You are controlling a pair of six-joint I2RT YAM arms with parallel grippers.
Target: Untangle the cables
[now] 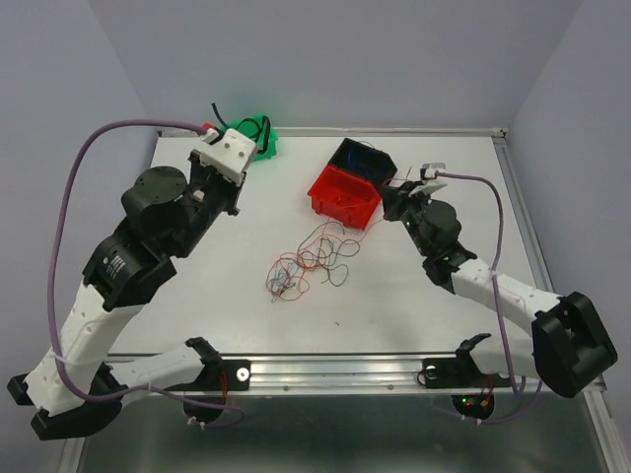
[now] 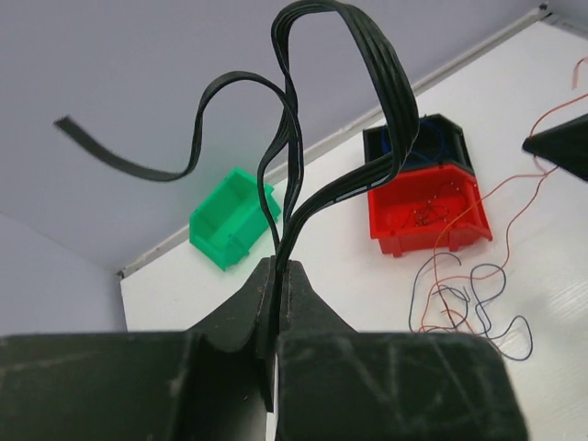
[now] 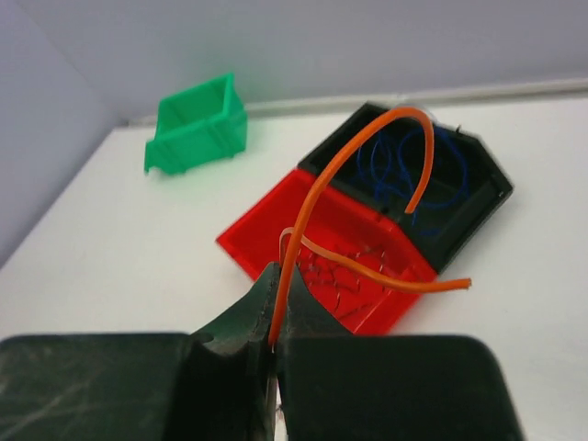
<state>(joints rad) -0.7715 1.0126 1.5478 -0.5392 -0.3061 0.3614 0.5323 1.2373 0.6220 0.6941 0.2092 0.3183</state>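
Observation:
A loose tangle of thin red, black and dark cables [image 1: 308, 261] lies mid-table; it also shows in the left wrist view as cables [image 2: 469, 308]. My left gripper [image 1: 256, 138] is raised beside the green bin [image 1: 264, 133]. Its jaws [image 2: 278, 268] are shut on a few black cables [image 2: 386, 101] that loop upward. My right gripper [image 1: 394, 194] hovers at the red bin [image 1: 343, 195]. It [image 3: 278, 276] is shut on an orange cable [image 3: 317, 188] that arches over the red bin [image 3: 322, 243].
A black bin [image 1: 363, 158] holding blue wires [image 3: 413, 170] adjoins the red bin at the back. The green bin [image 3: 197, 124] stands at the far left corner. The red bin [image 2: 427, 213] holds thin wires. Walls enclose the table's back and sides.

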